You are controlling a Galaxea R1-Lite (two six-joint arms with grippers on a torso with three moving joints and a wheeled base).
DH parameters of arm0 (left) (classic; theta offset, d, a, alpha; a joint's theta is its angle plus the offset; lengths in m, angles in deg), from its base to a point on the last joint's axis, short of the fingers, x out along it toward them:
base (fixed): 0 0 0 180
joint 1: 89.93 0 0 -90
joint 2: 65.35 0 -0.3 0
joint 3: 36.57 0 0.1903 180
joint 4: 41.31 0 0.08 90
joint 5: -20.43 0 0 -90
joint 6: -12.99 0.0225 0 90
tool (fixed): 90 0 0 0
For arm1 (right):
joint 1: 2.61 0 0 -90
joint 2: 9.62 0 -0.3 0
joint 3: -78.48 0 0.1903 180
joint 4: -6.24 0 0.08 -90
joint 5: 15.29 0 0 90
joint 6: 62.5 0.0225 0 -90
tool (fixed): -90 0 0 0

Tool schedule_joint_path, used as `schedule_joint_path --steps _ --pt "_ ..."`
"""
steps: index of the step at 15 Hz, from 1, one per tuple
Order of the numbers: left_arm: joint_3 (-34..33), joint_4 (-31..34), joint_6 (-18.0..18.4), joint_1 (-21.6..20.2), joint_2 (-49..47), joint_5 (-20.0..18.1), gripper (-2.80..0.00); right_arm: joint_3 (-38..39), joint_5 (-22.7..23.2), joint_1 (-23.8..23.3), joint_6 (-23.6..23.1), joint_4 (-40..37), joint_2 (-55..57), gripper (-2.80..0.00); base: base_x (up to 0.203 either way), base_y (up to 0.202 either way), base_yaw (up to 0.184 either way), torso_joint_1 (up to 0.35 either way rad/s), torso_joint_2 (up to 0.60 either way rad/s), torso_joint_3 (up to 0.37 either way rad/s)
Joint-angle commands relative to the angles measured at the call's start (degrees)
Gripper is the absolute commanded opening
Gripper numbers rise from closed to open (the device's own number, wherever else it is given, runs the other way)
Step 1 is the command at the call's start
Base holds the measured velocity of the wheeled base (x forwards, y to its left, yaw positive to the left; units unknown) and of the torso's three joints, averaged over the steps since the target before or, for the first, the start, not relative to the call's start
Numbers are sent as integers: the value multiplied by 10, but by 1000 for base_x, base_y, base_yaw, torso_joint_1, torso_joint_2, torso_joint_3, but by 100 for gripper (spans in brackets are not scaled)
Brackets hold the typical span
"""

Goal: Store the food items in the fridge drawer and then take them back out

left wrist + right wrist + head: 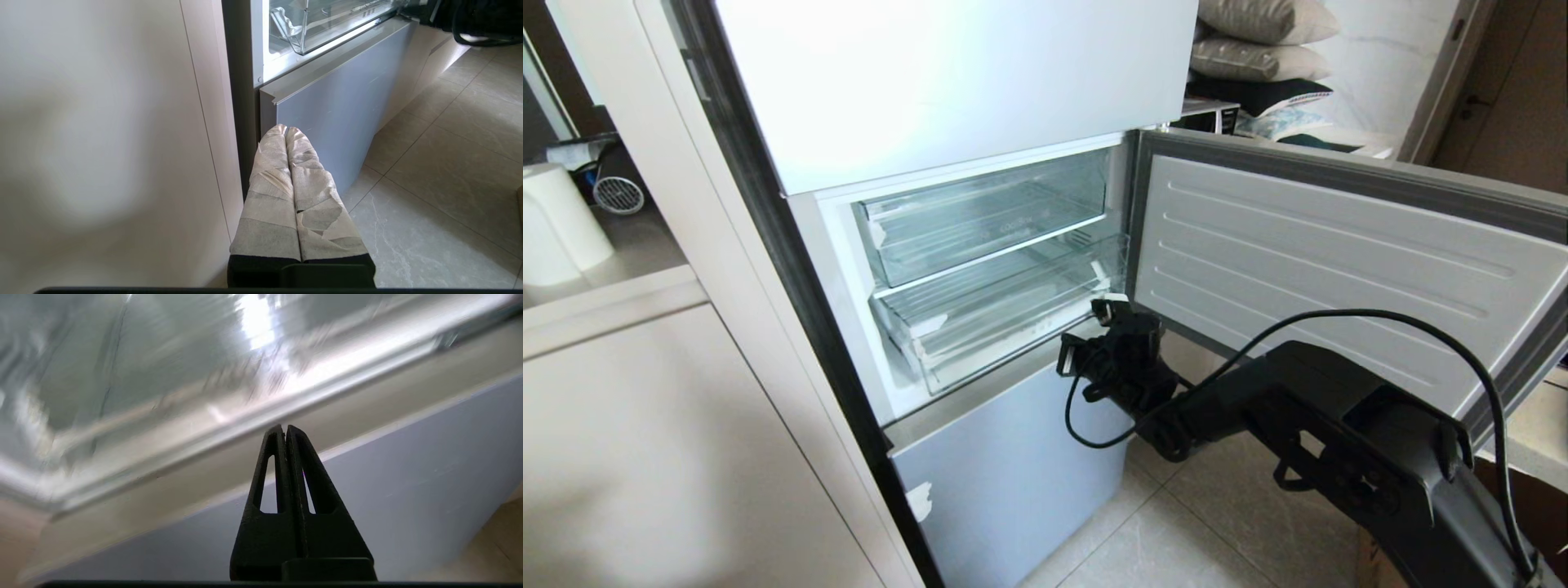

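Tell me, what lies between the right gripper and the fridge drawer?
Nothing: in the right wrist view, the shut right gripper points at the fridge drawer across a bare gap. The head view agrees.

Black right arm [1339, 425] with looped cable [1421, 327]; tape-wrapped left fingers [282, 183].

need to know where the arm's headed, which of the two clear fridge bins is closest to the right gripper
The lower drawer, the deeper bin; the shut right gripper sits by its right front corner, below the upper tray.
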Motion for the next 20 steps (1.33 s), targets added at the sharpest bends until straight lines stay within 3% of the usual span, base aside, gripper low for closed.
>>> schedule_joint_path --steps 1,5,9,16,20 --pt "0 0 0 0 0 0 -280 105 -1 12 4 0 -89 -280 0 0 0 0 0 0" --pt "0 0 0 0 0 0 -280 331 -9 64 15 -61 -328 -280 0 0 0 0 0 0" --pt "0 0 0 0 0 0 -280 509 -80 114 21 -119 -463 -280 0 0 0 0 0 0" --pt "0 0 0 0 0 0 -280 589 -86 118 43 -121 -530 -280 0 0 0 0 0 0" --pt "0 0 0 0 0 0 -280 634 -87 116 41 -74 -559 -280 -1 -2 22 0 0 1"
